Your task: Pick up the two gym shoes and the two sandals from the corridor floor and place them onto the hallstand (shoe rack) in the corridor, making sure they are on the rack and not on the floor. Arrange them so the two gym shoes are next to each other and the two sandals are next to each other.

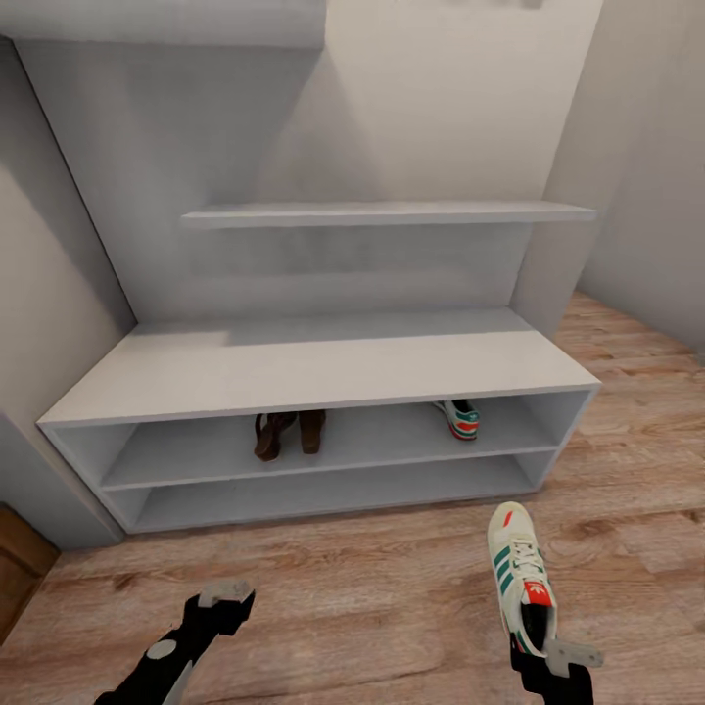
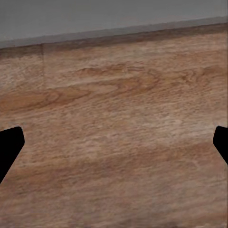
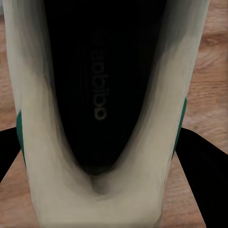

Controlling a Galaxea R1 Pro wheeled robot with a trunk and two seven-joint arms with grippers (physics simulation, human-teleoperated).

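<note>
Gripping the second gym shoe (image 1: 520, 578) at its heel collar with my right gripper (image 1: 548, 658), I have it toe-forward above the corridor floor (image 1: 372, 607) in front of the hallstand (image 1: 323, 367), whose upper shelf already carries the other gym shoe (image 1: 458, 418) toward its right end and both sandals (image 1: 289, 433) left of middle. I judge the shoe light with a soft, yielding upper, so the firmer heel seems the safest hold. My left gripper (image 1: 227, 594) hangs spread and empty.
</note>
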